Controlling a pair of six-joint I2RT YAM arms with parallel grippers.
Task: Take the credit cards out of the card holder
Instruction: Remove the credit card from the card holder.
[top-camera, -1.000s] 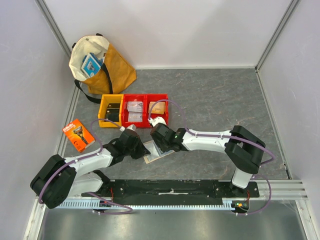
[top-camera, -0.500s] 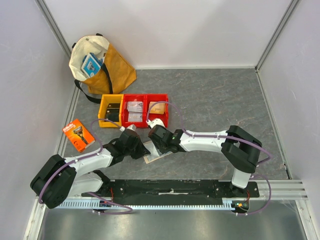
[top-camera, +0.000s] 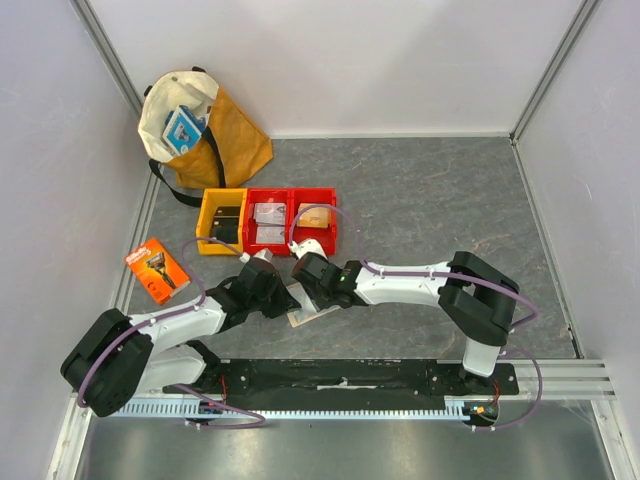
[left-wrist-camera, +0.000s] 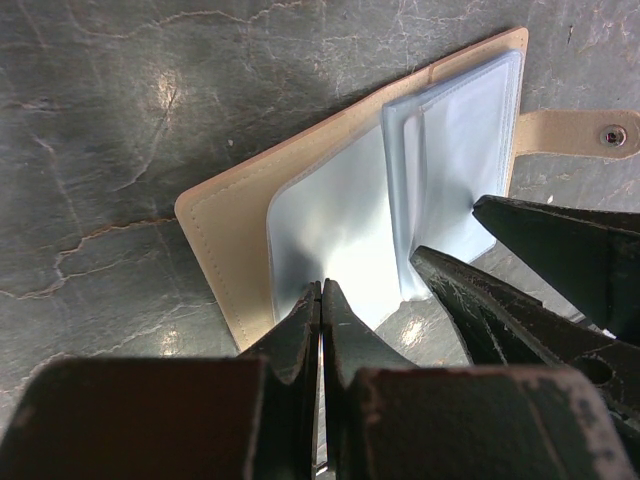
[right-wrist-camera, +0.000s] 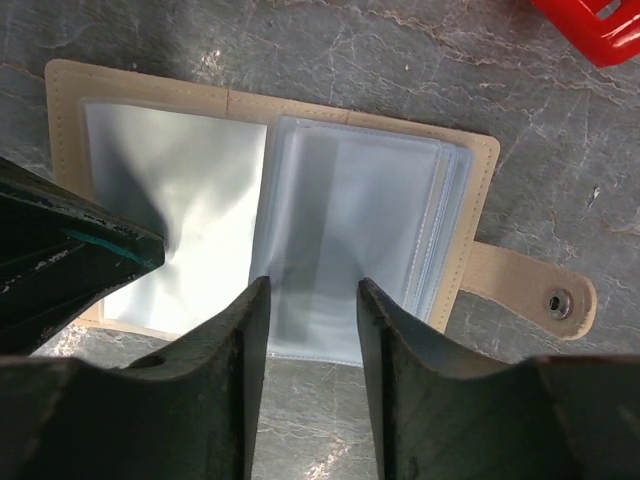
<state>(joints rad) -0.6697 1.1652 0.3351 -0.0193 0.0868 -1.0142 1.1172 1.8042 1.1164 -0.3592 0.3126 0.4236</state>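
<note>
Narrowing since a second ago, open right fingers (right-wrist-camera: 238, 380) straddle the holder's (left-wrist-camera: 225, 220) sleeves (right-wrist-camera: 350, 200); left fingers (left-wrist-camera: 296, 340) closed; no card out.

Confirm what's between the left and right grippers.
Left wrist view: only clear sleeves of the card holder separate the shut left gripper from the right gripper.
</note>
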